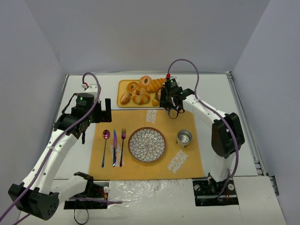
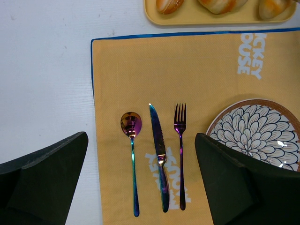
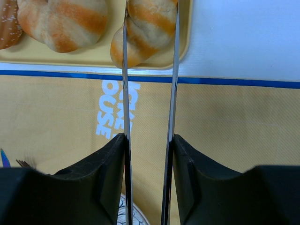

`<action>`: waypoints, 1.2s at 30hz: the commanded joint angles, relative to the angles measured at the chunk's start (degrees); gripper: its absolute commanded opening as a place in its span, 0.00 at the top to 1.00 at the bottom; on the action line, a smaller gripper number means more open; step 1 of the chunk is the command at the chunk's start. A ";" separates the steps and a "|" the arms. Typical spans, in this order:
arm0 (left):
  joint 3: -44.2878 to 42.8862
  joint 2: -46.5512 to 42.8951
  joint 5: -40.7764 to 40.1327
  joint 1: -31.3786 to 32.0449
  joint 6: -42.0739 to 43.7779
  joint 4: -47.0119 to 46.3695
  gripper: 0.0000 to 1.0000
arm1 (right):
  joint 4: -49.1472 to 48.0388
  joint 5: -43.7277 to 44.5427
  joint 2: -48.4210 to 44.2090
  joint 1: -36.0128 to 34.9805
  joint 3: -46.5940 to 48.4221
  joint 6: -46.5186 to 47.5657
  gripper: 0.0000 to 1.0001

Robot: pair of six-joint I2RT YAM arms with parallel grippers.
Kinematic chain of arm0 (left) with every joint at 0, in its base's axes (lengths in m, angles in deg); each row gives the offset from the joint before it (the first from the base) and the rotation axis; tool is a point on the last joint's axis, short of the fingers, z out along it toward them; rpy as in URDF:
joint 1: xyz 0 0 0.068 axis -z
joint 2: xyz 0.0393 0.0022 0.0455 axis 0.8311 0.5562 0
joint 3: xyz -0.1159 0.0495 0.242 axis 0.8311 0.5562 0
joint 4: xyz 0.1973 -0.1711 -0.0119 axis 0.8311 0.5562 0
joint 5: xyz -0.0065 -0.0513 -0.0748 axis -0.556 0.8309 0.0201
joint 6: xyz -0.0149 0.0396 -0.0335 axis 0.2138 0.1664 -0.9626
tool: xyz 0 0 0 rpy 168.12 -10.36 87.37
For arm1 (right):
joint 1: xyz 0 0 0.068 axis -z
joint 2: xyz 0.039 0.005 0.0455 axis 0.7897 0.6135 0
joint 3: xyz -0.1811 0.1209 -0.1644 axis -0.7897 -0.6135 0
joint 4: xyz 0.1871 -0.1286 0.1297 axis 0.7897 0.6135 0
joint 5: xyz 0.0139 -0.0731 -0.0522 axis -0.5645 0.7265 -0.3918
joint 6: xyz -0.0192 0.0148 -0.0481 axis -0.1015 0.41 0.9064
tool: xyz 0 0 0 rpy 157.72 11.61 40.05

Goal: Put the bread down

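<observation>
- 2 fingers [image 3: 105,178] of the right gripper [image 3: 151,14] stand almost shut, their thin blades pressed on either side of the bread [image 3: 147,33]
- 1 end of the bread pokes out left past the left blade
- Bread is at the right end of the tray [image 3: 70,58]; I cannot tell whether it rests on the tray or is raised off it
- Another roll [image 3: 65,23] lies beside it on the tray, clear of the blades
- Left gripper [image 1: 103,111] hangs wide open, holding nothing, over the left part of the mat [image 1: 140,123], above the spoon [image 2: 131,124], knife [image 2: 158,145] and fork [image 2: 180,126]
- Plate [image 1: 146,145] lies mid-mat, well apart from the bread
</observation>
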 commanded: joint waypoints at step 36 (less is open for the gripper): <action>-1.06 0.00 -0.34 0.30 -0.06 -1.83 0.04 | 9.36 -11.84 -34.58 -21.53 -19.51 -0.15 1.00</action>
